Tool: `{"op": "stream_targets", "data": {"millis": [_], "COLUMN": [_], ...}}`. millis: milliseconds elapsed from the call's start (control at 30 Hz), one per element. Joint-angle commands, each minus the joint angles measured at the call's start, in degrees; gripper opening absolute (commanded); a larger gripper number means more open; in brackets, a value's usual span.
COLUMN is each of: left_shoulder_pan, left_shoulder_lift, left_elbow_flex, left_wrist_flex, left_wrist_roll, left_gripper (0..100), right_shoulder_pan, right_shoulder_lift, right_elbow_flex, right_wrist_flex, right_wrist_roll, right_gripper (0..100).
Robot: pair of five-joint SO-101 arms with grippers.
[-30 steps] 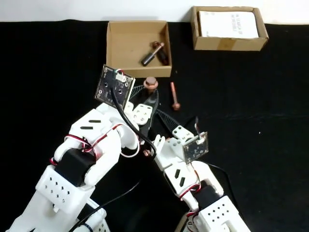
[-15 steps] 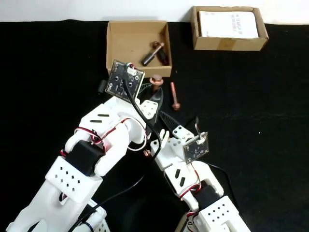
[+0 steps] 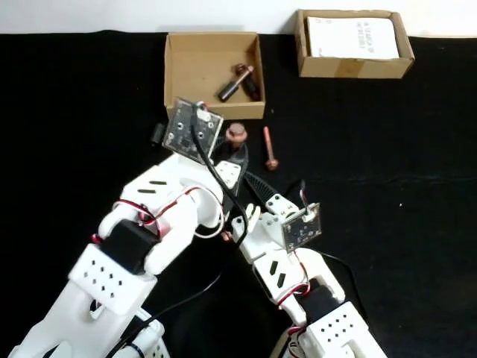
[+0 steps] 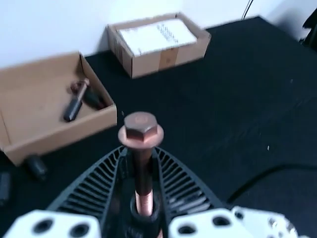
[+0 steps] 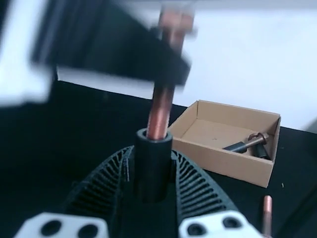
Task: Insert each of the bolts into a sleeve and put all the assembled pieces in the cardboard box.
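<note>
Copper bolt (image 4: 140, 131): gripped by its shank in the left gripper (image 4: 140, 161), whose ribbed fingers are drawn narrow around it; hexagon head uppermost; held just in front of the cardboard box (image 3: 179, 74)
Black sleeve (image 5: 153, 166): clamped upright in the right gripper (image 5: 153, 148), directly under the bolt; the shank's lower end is seen inside the sleeve's mouth
Change: over the last second the left arm has been lowered a little, and the bolt head has been carried down with it; the right arm has been kept where it was; the insertion is judged to be underway but unfinished, since much of the shank is seen above the sleeve
Assembled pieces (image 3: 240, 82): two, lying crossed inside the cardboard box
Loose bolts (image 3: 268, 148): two, one lying on the black table (image 3: 417, 224) just beside the held pair, outside the box, the other partly hidden between the arms
Loose sleeve (image 3: 157, 134): one, near the box's front corner; a second dark piece (image 4: 2, 186) is cut by the edge of the left wrist view and cannot be identified
Count: five bolts; four sleeves for certain; two boxes
Second box (image 3: 402, 67): well apart, holding a white sheet
</note>
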Motion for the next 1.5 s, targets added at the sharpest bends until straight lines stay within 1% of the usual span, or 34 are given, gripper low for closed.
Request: {"op": "stream_targets", "data": {"millis": [0,133,267,367,633,767,867,967,1033,1167,1267,1367,1467], "left_shoulder_pan": [-0.48,-0.48,-0.48,-0.48,-0.48,-0.48,-1.45,-7.52,-13.49,-26.24,-33.98,-39.34,-43.47], "left_shoulder_lift": [0.40,0.40,0.66,0.84,0.84,0.84,0.48,0.48,0.48,0.40,0.31,0.31,0.22], "left_elbow_flex": [0.04,-1.19,-5.32,-9.36,-20.18,-28.35,-36.53,-44.09,-46.46,-45.85,-40.48,-30.90,-19.03], "left_wrist_flex": [0.88,3.60,9.93,16.00,31.65,37.63,39.47,39.82,39.82,40.70,41.93,41.93,38.86], "left_wrist_roll": [-0.26,-0.97,-1.85,-1.76,-1.85,-1.93,-1.85,-2.20,-2.99,-8.00,-11.78,-15.38,-17.49], "left_gripper": [1,3,12,16,21,21,21,18,15,7,1,1,1], "right_shoulder_pan": [0.57,0.57,0.57,0.57,0.57,0.92,1.89,6.46,9.54,12.26,12.26,12.44,13.05], "right_shoulder_lift": [-0.66,-0.66,-0.66,-0.66,-0.66,-0.48,1.01,7.87,14.73,30.37,42.95,55.78,68.44], "right_elbow_flex": [7.08,7.08,7.08,7.08,6.20,0.66,-6.11,-13.67,-19.21,-28.62,-35.74,-43.82,-53.14], "right_wrist_flex": [-0.04,-0.04,-0.04,-0.04,-0.13,0.22,5.32,6.64,5.93,-1.71,-7.69,-14.11,-19.56], "right_wrist_roll": [-0.35,-0.35,-0.18,-0.18,-0.35,-0.44,-0.44,-0.35,-0.26,-0.09,0.00,0.00,0.00], "right_gripper": [0.7,0.7,0.7,0.7,0.7,0.7,0.7,0.7,0.7,0.7,0.7,0.7,0.7]}}
